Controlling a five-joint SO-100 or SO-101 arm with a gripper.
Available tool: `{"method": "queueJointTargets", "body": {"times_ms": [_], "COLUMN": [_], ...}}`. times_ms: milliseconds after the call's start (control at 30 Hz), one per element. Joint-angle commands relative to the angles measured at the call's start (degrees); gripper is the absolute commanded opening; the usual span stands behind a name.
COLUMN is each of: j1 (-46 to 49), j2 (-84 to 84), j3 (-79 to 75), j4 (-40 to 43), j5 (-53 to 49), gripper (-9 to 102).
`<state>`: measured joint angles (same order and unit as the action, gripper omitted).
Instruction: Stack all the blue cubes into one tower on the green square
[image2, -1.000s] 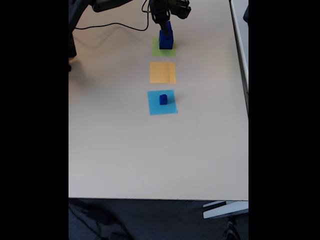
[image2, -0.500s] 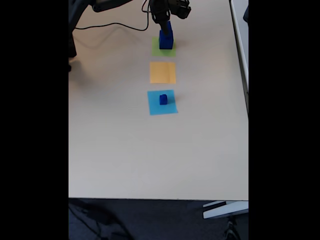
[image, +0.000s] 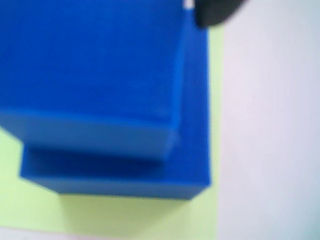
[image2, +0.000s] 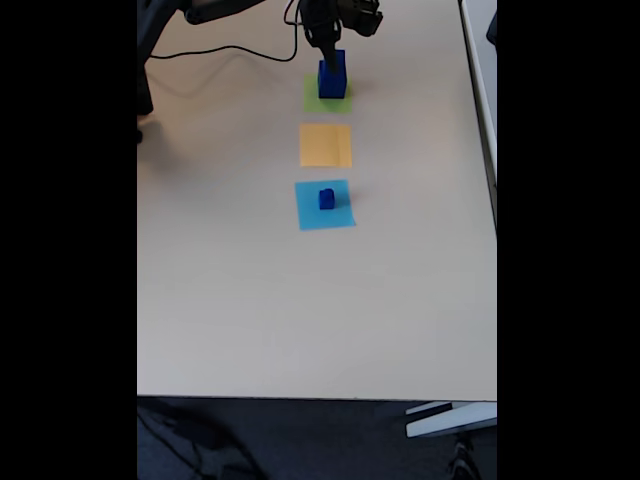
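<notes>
Wrist view, stack: the medium cube (image: 90, 70) sits on the large cube (image: 192, 125), taking up the upper left and centre of the frame; its right and lower edges stand in from the large cube's edges, so it is offset, not centred.
Wrist view, base: the green square (image: 30, 205) shows along the bottom and lower left, under the large cube; pale bench (image: 270, 125) takes the right side.
Wrist view, pincer: one dark fingertip (image: 215, 12) shows at the top edge, right at the medium cube's upper right corner; whether it touches, I cannot tell.
Fixed view, stack: the two-cube tower (image2: 332, 74) stands on the green square at the top centre, with the pincer (image2: 325, 45) right over it; it is opening to release the medium cube.
Fixed view, remaining: the small cube (image2: 326, 199) rests on the light-blue square (image2: 309, 216) mid-frame, well apart from the tower, with the orange square (image2: 325, 145) between.
Risk, withdrawal: a fingertip dragging on the corner as the arm lifts could slide or tip the medium cube off.
Risk, later: the offset leaves less margin, so the small cube set down hard or off-centre could topple the tower.
</notes>
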<state>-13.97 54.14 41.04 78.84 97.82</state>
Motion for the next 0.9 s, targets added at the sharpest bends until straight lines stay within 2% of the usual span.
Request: {"method": "queueJointTargets", "body": {"times_ms": [0,300,433,667,867], "j1": [-0.09,0.09,0.35,1.41,5.36], "j2": [1.23,1.32,1.58,3.78,9.67], "j3": [-2.72,-3.69,-5.36,-9.76,-6.42], "j4": [-0.97,-5.10,-12.66,-30.85,-35.07], "j5": [-0.79,-5.62,-13.62,-32.43,-37.09], "gripper": [26,29,30,34,39]}}
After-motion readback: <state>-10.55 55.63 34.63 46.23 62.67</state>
